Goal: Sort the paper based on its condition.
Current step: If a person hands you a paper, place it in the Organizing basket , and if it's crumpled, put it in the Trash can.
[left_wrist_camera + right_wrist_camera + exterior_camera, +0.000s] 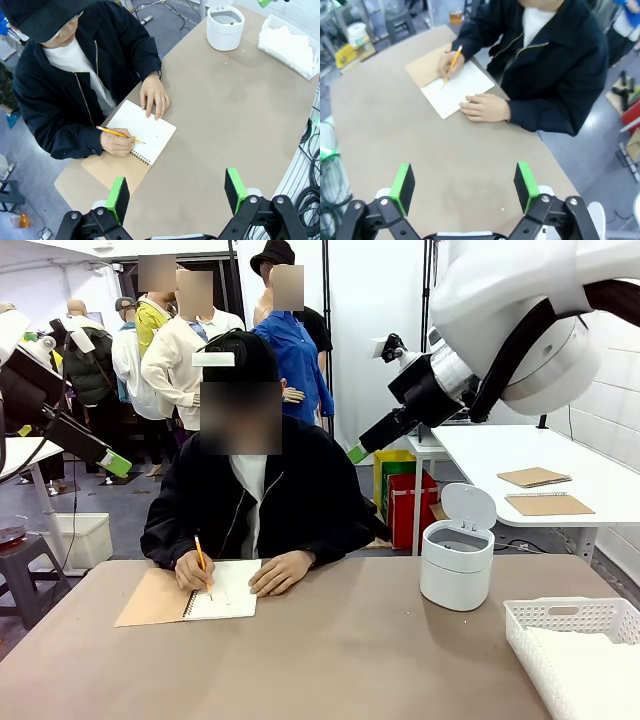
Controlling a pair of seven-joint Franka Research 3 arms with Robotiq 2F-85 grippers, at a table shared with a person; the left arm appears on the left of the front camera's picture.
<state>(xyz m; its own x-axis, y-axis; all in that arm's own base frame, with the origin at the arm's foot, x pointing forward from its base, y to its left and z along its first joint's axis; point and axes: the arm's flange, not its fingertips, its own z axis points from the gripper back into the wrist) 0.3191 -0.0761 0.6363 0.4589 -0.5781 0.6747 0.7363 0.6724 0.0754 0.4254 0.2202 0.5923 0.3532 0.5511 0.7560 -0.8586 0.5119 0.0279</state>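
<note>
Closest thing is the left end effector [176,192] in its own wrist view: green pads spread wide, nothing between them, hanging over the tan table [225,115]. Same deal with the right end effector [464,186], jaws wide apart and empty, up above the table edge on the person's side.

Going by the front view, a white slotted basket [560,612] sits at about 4 o'clock on the table. The paper [590,675] is in there, a loose white pile; I can't tell single sheets apart or what shape they're in. At roughly 2 o'clock, close by the basket, there's a small white bin [457,565] with its flip lid standing up.

The person [250,490] in a dark jacket sits at 12 o'clock. Over at 10 o'clock a spiral notebook [225,602] lies open with its brown cover folded out flat. The person's right hand [188,570] holds a yellow pencil [202,562] tip-down on the white page, and the person's left hand [282,572] rests flat on the page's far edge.
</note>
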